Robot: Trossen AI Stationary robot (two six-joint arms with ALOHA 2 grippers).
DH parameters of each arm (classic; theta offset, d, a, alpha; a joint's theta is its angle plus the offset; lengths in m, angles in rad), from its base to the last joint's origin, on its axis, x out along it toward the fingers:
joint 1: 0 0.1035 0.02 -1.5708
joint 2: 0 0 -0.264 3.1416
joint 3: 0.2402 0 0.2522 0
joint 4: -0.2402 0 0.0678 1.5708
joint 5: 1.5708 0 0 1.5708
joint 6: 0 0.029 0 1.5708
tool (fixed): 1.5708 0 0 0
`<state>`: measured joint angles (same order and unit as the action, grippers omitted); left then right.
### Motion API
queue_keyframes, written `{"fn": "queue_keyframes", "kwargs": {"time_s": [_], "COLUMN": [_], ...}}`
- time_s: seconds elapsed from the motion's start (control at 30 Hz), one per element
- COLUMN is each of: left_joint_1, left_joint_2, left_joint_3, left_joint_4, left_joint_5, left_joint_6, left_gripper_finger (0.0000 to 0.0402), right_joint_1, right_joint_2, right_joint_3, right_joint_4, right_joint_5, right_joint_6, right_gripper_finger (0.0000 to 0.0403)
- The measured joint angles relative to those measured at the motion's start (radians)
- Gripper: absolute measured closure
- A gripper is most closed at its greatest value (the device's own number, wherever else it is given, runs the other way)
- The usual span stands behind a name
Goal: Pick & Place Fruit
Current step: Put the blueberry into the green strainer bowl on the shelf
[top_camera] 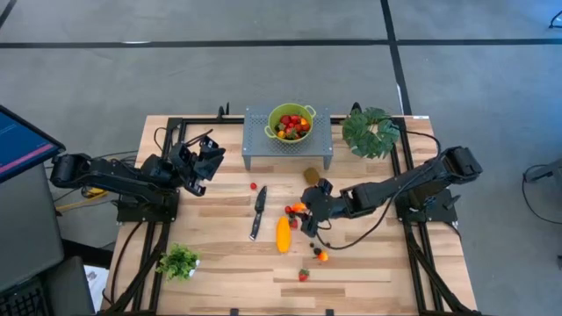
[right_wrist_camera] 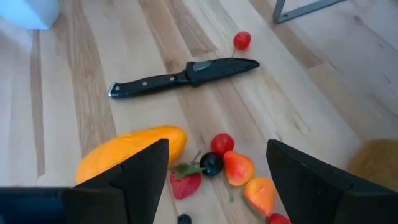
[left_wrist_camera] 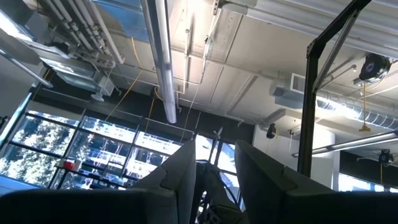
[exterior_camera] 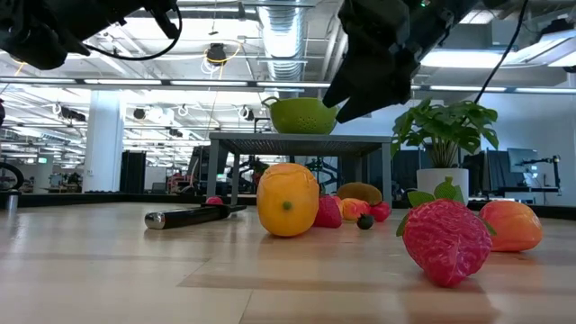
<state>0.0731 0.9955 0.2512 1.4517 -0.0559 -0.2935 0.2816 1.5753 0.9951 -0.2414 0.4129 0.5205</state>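
Right gripper [right_wrist_camera: 214, 180] spread wide, nothing held, hovering above a cluster of small toy fruit [right_wrist_camera: 233, 168] just beside the long yellow-orange fruit [right_wrist_camera: 130, 152], on its side away from the black-handled knife [right_wrist_camera: 183, 76]. Probably light, hard, smooth and prone to rolling; best pinched across the middle of one piece, straight down. Left gripper [left_wrist_camera: 214, 171] raised far beyond the knife, part-open, empty.
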Motion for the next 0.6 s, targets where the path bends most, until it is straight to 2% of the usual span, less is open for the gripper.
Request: {"fn": "queue_keyframes", "kwargs": {"time_s": [0.17, 0.37, 0.53, 0.6], "left_joint_1": [0.0, 0.0, 0.0, 0.0], "left_joint_2": [0.0, 0.0, 0.0, 0.0], "left_joint_3": [0.0, 0.0, 0.0, 0.0], "left_joint_4": [0.0, 0.0, 0.0, 0.0], "left_joint_5": [0.0, -0.001, -0.005, -0.005], "left_joint_6": [0.0, 0.0, 0.0, 0.0], "left_gripper_finger": [0.0296, 0.0296, 0.0296, 0.0296], "right_joint_1": [0.01, 0.077, 0.149, 0.177], "right_joint_2": [0.0, 0.0, 0.017, 0.031], "right_joint_3": [0.0, 0.0, -0.006, -0.011], "right_joint_4": [0.001, 0.016, 0.012, -0.047], "right_joint_5": [-0.025, -0.022, 0.047, 0.11], "right_joint_6": [0.003, 0.033, 0.028, 0.033], "right_gripper_finger": [0.0138, 0.0138, 0.0138, 0.0138]}}
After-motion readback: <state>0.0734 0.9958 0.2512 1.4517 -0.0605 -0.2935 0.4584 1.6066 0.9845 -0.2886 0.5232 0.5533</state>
